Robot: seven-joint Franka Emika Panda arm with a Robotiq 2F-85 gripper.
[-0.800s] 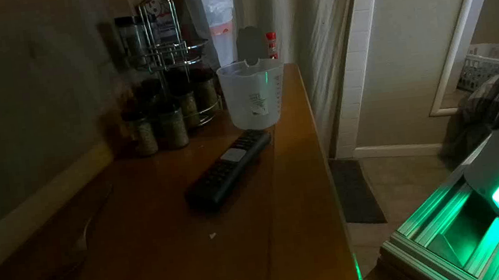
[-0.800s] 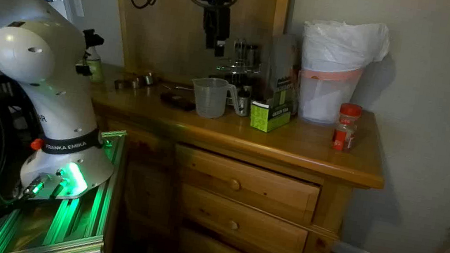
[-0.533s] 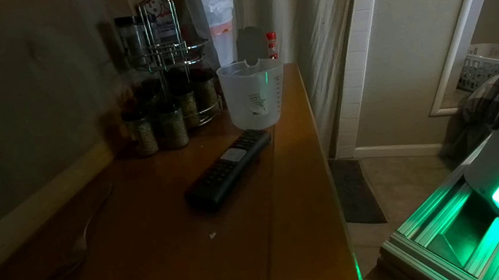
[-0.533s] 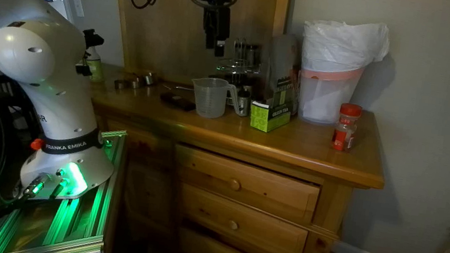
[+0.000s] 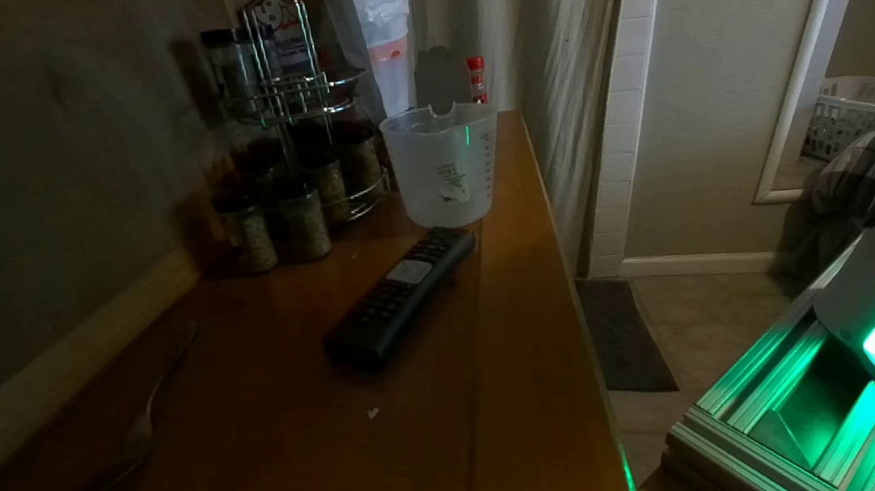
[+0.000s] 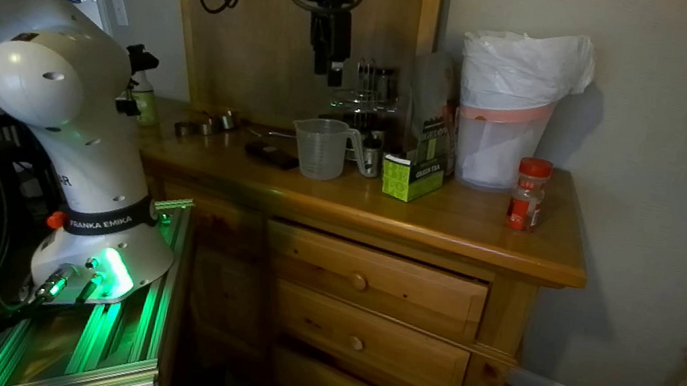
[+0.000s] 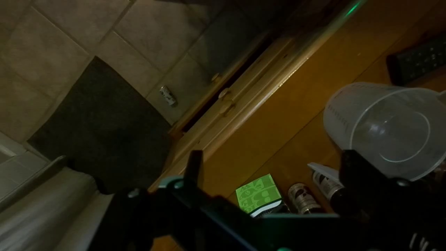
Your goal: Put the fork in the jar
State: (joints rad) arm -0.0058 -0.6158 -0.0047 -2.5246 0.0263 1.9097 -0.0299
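Observation:
The fork [image 5: 146, 425] lies on the dresser top near the wall in an exterior view, dim at its lower end. A thin shiny piece of the fork [image 6: 281, 135] shows behind the jar in an exterior view. The jar is a clear plastic measuring jug [image 5: 445, 167] with a handle, standing upright; it also shows in an exterior view [image 6: 320, 152] and in the wrist view [image 7: 393, 125]. My gripper [image 6: 327, 75] hangs above the dresser, above and behind the jar. In the wrist view its fingers [image 7: 273, 162] are wide apart with nothing between them. The fork is out of the wrist view.
A black remote control [image 5: 402, 298] lies beside the jar. A wire spice rack [image 5: 294, 114] with jars stands by the wall. A green tea box [image 6: 412, 177], a lined bin [image 6: 495, 134] and a red-lidded shaker [image 6: 527, 197] stand farther along the dresser. The dresser edge [image 6: 380, 219] faces the robot.

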